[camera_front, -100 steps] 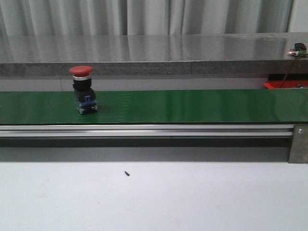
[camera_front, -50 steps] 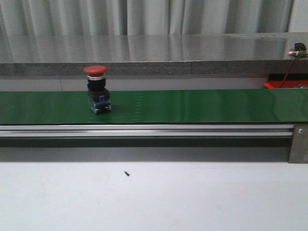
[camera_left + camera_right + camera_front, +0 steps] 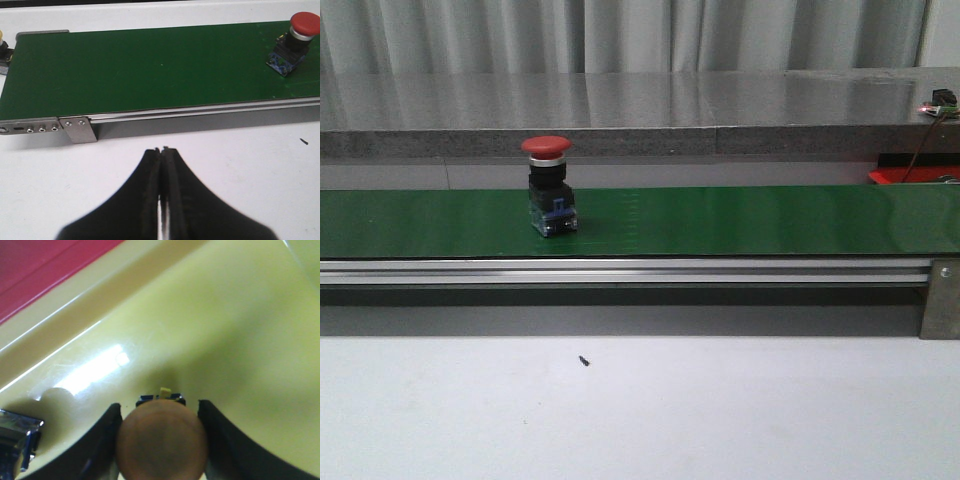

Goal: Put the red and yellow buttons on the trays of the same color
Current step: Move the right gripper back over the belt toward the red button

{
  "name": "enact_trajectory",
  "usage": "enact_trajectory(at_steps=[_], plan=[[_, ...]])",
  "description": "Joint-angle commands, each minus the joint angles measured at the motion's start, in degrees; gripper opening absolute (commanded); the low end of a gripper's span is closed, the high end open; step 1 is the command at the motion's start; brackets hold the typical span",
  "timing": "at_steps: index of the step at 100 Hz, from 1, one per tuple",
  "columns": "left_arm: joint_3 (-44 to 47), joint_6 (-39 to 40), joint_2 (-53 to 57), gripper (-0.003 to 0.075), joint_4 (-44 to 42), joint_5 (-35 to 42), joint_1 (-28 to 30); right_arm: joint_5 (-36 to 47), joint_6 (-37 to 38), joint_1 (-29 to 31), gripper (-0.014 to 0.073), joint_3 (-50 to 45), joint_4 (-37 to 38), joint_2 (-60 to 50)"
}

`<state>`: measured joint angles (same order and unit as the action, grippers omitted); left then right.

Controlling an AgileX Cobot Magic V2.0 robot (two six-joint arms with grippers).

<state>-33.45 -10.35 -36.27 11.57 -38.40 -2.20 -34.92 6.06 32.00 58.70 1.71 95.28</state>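
A red button [image 3: 549, 186] with a black body and blue base stands upright on the green belt [image 3: 740, 220]; the left wrist view shows the same red button [image 3: 295, 42] far off. My left gripper [image 3: 161, 150] is shut and empty over the white table, short of the belt. My right gripper [image 3: 160, 407] holds the yellow button [image 3: 162, 442], its cap brownish in shadow, with a finger on each side, over the yellow tray [image 3: 225, 330]. Whether its base touches the tray I cannot tell. Neither gripper shows in the front view.
The red tray [image 3: 40, 265] lies beside the yellow one; a corner of the red tray [image 3: 910, 176] shows behind the belt's right end. A shiny metal part [image 3: 15, 440] sits in the yellow tray. Another yellow-topped button [image 3: 2, 45] is at the belt's left end.
The red button has travelled to the right along the green belt, staying upright. Nothing else in the front view has moved.
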Motion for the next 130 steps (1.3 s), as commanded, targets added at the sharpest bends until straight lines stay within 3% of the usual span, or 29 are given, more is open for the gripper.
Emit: enact_trajectory(at_steps=[1,12,19,47,59,88,109,130], plan=[[-1.44,0.56,0.00,-0.0020,0.62,3.41,-0.46,2.37,0.23,0.44,0.0330,1.11,-0.11,-2.02],[-1.44,0.56,0.00,-0.0020,0.62,3.41,-0.46,2.74,0.23,0.44,0.0541,1.11,-0.16,-2.08],[-1.44,0.56,0.00,-0.0020,0.62,3.41,-0.46,2.74,0.61,0.44,0.0596,1.11,-0.53,-2.45],[-1.44,0.56,0.00,-0.0020,0.62,3.41,-0.46,2.59,0.84,0.13,0.0593,1.18,-0.57,-10.36],[-1.44,0.56,0.00,-0.0020,0.62,3.41,-0.46,1.73,-3.95,-2.48,0.0593,1.33,-0.83,-14.83],[-1.44,0.56,0.00,-0.0020,0.62,3.41,-0.46,-6.18,-18.13,-18.81,0.0593,4.66,-5.17,-17.64],[-1.44,0.56,0.00,-0.0020,0.62,3.41,-0.46,-7.34,-25.56,-31.17,0.0593,6.34,-7.85,-17.58],[-1.44,0.56,0.00,-0.0020,0.62,3.41,-0.46,-10.19,-30.74,-38.42,0.0593,8.43,-11.36,-15.14]])
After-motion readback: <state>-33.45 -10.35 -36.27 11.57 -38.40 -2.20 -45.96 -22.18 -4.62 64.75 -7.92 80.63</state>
